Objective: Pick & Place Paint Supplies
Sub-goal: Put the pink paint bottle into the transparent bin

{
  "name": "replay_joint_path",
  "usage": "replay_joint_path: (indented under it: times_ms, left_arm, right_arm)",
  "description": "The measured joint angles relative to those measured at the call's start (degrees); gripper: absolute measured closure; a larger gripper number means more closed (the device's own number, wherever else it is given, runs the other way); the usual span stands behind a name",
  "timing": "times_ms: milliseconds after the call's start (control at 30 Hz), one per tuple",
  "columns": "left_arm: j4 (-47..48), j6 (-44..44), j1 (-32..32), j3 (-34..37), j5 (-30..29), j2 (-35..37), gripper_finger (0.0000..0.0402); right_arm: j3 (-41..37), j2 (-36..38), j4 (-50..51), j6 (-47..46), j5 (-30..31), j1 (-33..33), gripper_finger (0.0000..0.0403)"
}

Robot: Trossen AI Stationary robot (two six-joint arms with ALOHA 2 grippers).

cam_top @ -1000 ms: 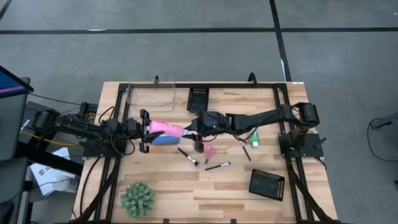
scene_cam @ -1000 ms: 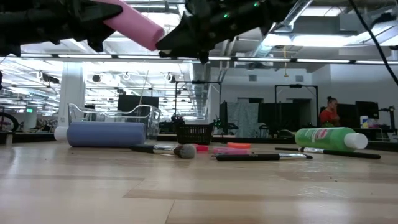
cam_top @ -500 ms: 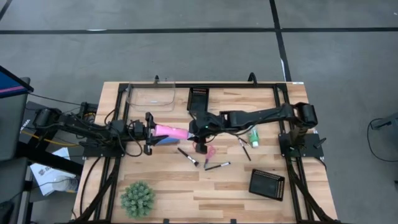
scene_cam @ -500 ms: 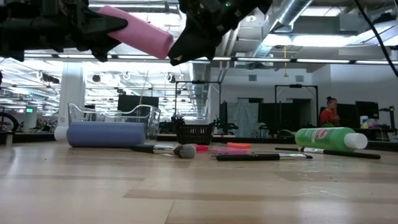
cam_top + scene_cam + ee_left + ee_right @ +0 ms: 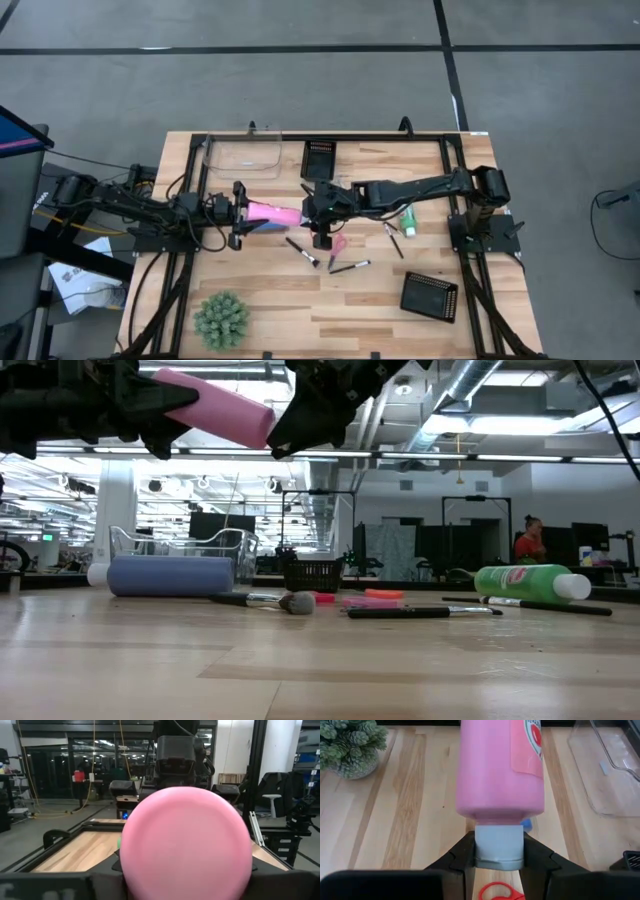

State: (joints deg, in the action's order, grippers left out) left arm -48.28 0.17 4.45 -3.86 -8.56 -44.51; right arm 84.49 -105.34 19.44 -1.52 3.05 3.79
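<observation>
At centre left of the high view the left gripper [image 5: 240, 212] pinches the body of the pink bottle [image 5: 274, 211], and just right of it the right gripper [image 5: 312, 212] has its jaws pressed onto the white cap [image 5: 498, 847], so the bottle hangs level in the air between both arms, above the table [image 5: 300, 300]. My worry is the shared hold: if either arm pulls or twists before the other lets go, the bottle could slip, drop onto the blue bottle [image 5: 262, 226] lying directly below, or the cap could loosen. Further right on the board lie the brushes [image 5: 301, 250], the scissors [image 5: 337, 244] and the green bottle [image 5: 408, 218], all close under the right arm, so a low sweep could scatter them. The clear bin [image 5: 243, 155] and a black mesh tray [image 5: 319, 158] sit in the upper middle; the spiky plant [image 5: 221, 318] stands at lower left, well clear.
</observation>
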Motion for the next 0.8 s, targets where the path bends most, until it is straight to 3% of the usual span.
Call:
replay_joint_path:
  times_ms: [67, 233, 333, 600, 800]
  left_arm:
    - [-0.2, -0.1, 0.0, 0.0, -0.1, 0.0, 0.0243]
    - [0.2, 1.0, 0.0, -0.1, -2.7, -0.1, 0.0241]
    - [0.0, 1.8, 0.0, 0.0, -4.0, -0.1, 0.0244]
    - [-2.1, 5.1, 0.0, 0.0, -4.1, 3.1, 0.0244]
    - [-2.7, 8.4, 0.2, 0.0, -3.0, 8.9, 0.0245]
  right_arm:
    - [0.1, 0.0, -0.1, -0.4, 0.1, 0.0, 0.0278]
    - [0.4, 0.4, -0.8, -2.4, 2.7, 0.2, 0.0139]
    - [0.4, 0.7, -0.9, -2.5, 4.8, 1.0, 0.0099]
    - [0.4, 1.4, -5.3, 1.9, 17.5, 6.2, 0.0111]
    - [-1.5, 1.5, -16.8, 6.7, 25.7, 10.4, 0.0124]
